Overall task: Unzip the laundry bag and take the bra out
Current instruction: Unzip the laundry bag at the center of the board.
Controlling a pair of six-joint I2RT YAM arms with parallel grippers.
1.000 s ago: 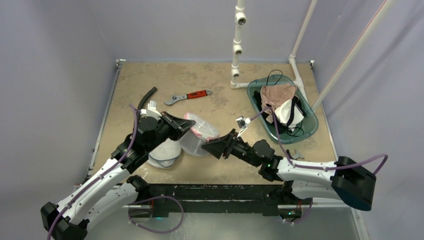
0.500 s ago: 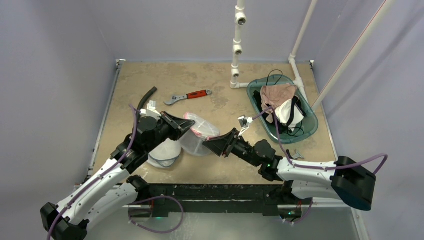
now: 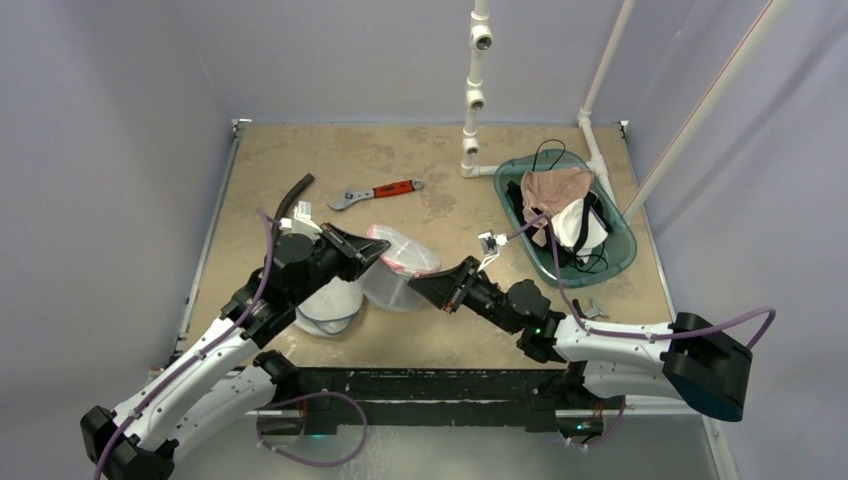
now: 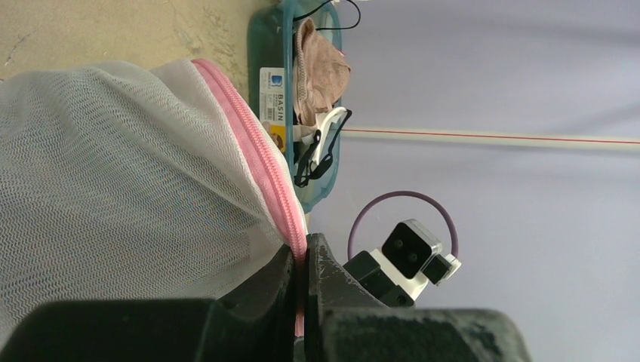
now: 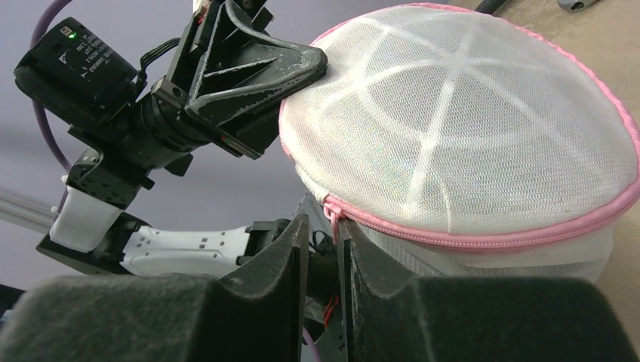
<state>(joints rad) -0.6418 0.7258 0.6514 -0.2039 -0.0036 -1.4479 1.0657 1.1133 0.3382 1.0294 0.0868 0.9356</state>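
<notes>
The laundry bag [image 3: 400, 262] is a white mesh dome with a pink zipper [image 5: 483, 235] round its rim, held up above mid-table. My left gripper [image 4: 304, 249] is shut on the pink zipper edge at the bag's left side [image 3: 378, 250]. My right gripper [image 5: 323, 226] sits at the bag's right side [image 3: 415, 283]. Its jaws stand a narrow gap apart. The pink zipper pull [image 5: 332, 213] hangs between the fingers, against the right one. The bra is hidden inside the mesh [image 4: 113, 173].
A teal basin [image 3: 628, 243] at the back right holds beige and white garments [image 3: 560, 195]. A red-handled wrench [image 3: 378, 191] and a black tube [image 3: 295, 193] lie behind the bag. A white rounded item [image 3: 328, 305] sits under the left arm. White pipe frame [image 3: 472, 100] stands at the back.
The right gripper's jaws have narrowed around the zipper pull and edged slightly closer to the bag. The left gripper keeps its hold, unmoved.
</notes>
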